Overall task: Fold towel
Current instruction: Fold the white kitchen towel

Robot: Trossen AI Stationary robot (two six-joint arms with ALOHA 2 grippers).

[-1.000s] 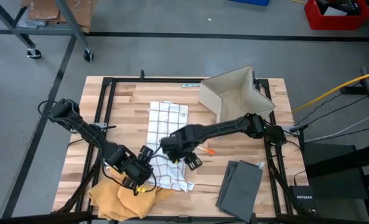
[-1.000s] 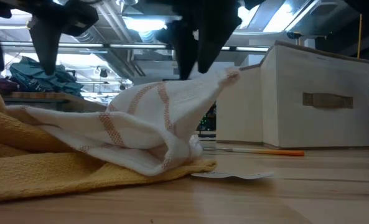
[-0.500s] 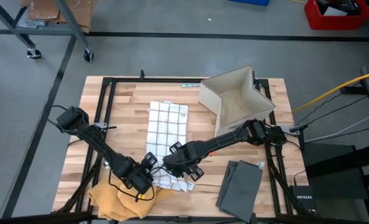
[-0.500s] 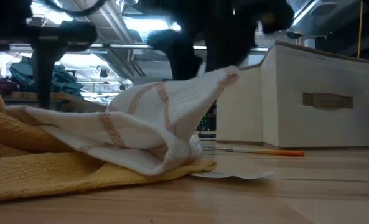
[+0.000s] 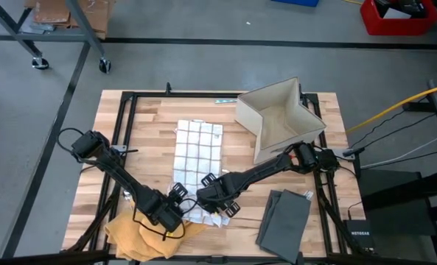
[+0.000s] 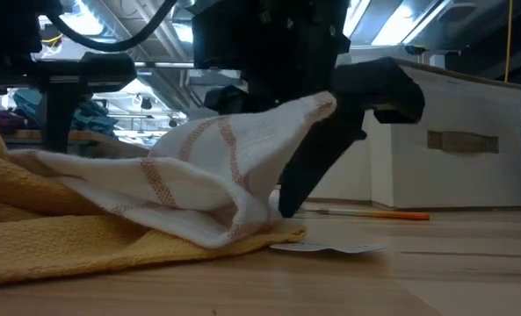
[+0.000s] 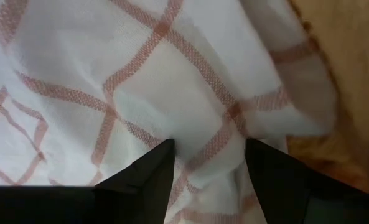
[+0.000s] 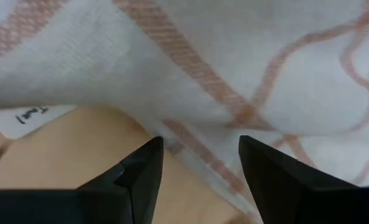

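A white towel with red checks lies lengthwise on the wooden table. Its near end is bunched into a hump that rests on a yellow cloth. My left gripper stands open over the towel's near left corner and points steeply down. My right gripper stands open over the near right corner and also points down. In the low view one right finger runs down beside the hump. The left wrist view shows a ridge of towel between the left fingers. My left gripper comes at the towel's near left part from above, its open fingers on either side of a ridge of cloth; I cannot tell whether they touch it. My right gripper straddles the towel's hemmed near edge from above; I cannot tell whether its fingers touch the cloth.
An open beige box stands at the far right. A folded grey cloth lies at the near right. An orange pen and a white paper label lie on the wood right of the towel.
Both grippers have come down onto the towel's near end. The right one has also gone toward the table's near edge, and the left one has rolled about its own axis. Both have stayed open. The towel lies as it did.
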